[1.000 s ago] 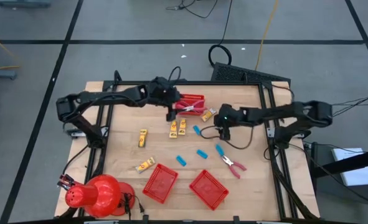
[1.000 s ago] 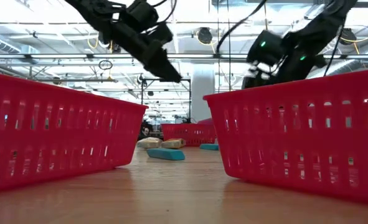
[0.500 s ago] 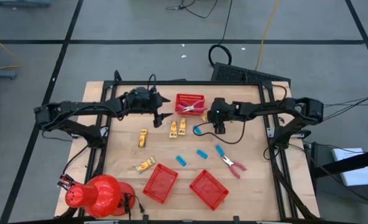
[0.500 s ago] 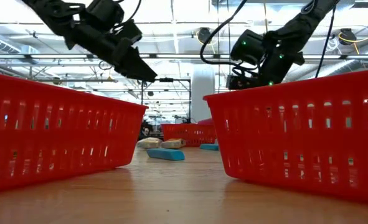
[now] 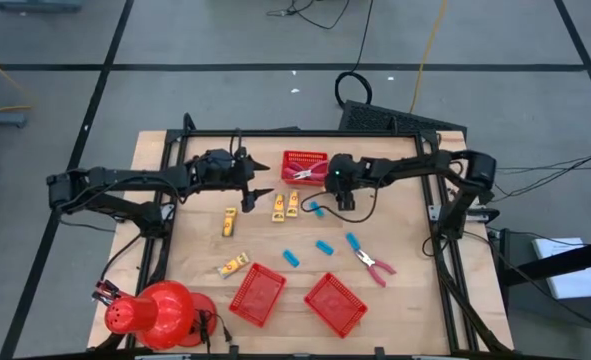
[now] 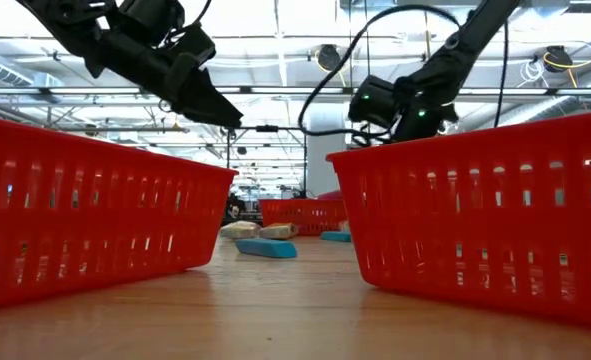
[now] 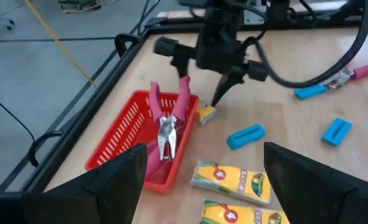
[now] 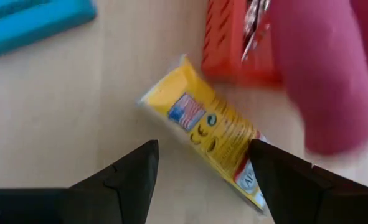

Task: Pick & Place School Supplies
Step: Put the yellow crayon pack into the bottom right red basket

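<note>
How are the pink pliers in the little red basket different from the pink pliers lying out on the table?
The pliers in the far basket rest across its rim, handles tilted upward; the pliers on the table lie flat on bare wood. The basket pair sits between both arms at the table's far side; the table pair lies apart, nearer the two close baskets. Both have pink-red handles and metal jaws.

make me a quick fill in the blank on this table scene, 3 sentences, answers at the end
1. The pink-handled pliers by the left arm lie inside a red ____.
2. The right gripper hangs over a small ____ packet beside that basket.
3. The fingers of both grippers stand ____.

Missing words: basket; yellow; open
</note>
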